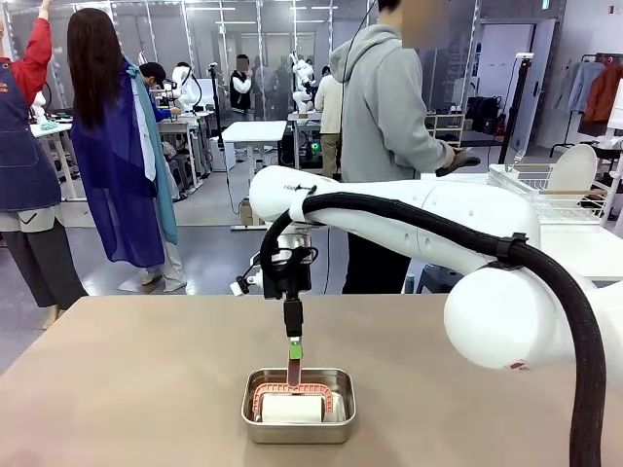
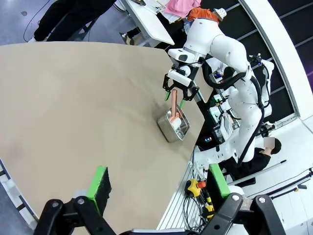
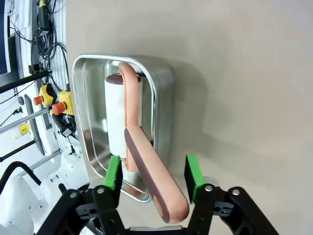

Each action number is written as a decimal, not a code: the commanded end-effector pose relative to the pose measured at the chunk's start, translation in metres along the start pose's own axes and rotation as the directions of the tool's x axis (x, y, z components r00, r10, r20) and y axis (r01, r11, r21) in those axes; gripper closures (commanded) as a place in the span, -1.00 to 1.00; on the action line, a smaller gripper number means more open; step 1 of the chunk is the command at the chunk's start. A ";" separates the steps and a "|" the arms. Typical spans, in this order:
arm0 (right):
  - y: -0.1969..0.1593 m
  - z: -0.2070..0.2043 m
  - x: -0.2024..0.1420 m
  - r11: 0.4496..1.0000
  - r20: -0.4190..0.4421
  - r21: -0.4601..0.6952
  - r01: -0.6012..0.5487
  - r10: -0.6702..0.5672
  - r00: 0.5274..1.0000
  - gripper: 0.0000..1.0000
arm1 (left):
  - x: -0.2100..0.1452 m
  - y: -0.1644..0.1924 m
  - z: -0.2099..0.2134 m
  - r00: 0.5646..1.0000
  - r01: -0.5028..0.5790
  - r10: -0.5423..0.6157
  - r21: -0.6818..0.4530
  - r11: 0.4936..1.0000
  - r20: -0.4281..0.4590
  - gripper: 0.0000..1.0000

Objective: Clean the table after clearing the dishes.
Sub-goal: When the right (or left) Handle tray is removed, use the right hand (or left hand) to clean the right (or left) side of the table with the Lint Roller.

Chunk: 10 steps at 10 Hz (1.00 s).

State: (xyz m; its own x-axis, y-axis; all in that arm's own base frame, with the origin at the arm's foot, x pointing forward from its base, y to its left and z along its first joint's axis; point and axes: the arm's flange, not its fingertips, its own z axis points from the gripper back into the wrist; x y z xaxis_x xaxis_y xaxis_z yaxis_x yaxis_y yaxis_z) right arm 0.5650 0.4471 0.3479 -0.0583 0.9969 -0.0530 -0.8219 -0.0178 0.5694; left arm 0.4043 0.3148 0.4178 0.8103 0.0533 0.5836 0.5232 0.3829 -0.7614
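Beyond the table (image 1: 117,389), a person (image 1: 384,117) is seen beside a wire dish rack (image 1: 545,185). On the taupe top, near its front edge, a steel pan (image 1: 298,434) is set, with a lint roller (image 1: 292,409) laid in it, handle (image 1: 293,374) slanting up toward the right gripper (image 1: 294,350).

From the left wrist, the left gripper (image 2: 157,171) is shown spread wide and empty above the table.

From the right wrist, the pads (image 3: 113,172) are seen either side of the handle's free end, gaps left, nothing clamped. The roller is judged light, its handle stiff and smooth, its roll tacky; hold is best taken on the handle's upper end.
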 end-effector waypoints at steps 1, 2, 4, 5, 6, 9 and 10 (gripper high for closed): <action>-0.009 0.015 0.013 1.000 0.008 0.012 -0.003 0.003 1.000 1.00 | 0.000 -0.005 -0.001 1.000 -0.013 0.013 0.021 1.000 0.008 -1.00; -0.008 0.015 0.013 1.000 0.008 0.012 -0.001 0.001 1.000 0.70 | 0.000 -0.005 -0.001 1.000 -0.013 0.013 0.021 1.000 0.008 -1.00; -0.007 0.015 0.012 1.000 0.007 0.012 0.004 -0.004 1.000 1.00 | 0.000 -0.005 -0.001 1.000 -0.013 0.013 0.021 1.000 0.008 -1.00; -0.006 0.015 0.011 1.000 0.007 0.008 0.008 -0.008 1.000 1.00 | 0.000 -0.005 -0.001 1.000 -0.013 0.013 0.021 1.000 0.008 -1.00; 0.002 0.018 0.008 1.000 0.020 -0.013 0.021 -0.020 1.000 1.00 | 0.000 -0.005 -0.001 1.000 -0.013 0.013 0.021 1.000 0.008 -1.00; 0.059 0.023 -0.033 0.984 0.078 -0.124 0.132 -0.123 0.989 1.00 | 0.000 -0.005 -0.001 1.000 -0.013 0.013 0.021 1.000 0.008 -1.00; 0.084 0.033 -0.057 0.967 0.141 -0.172 0.190 -0.167 0.976 1.00 | 0.000 -0.005 -0.001 1.000 -0.013 0.013 0.021 1.000 0.008 -1.00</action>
State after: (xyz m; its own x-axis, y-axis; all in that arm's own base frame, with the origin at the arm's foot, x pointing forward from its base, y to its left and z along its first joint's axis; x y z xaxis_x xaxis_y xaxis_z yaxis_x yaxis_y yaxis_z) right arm 0.5723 0.4367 0.4166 0.0677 0.9970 -0.0365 -0.8750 0.0769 0.4780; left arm 0.4043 0.3149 0.4178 0.8103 0.0534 0.5836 0.5231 0.3830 -0.7614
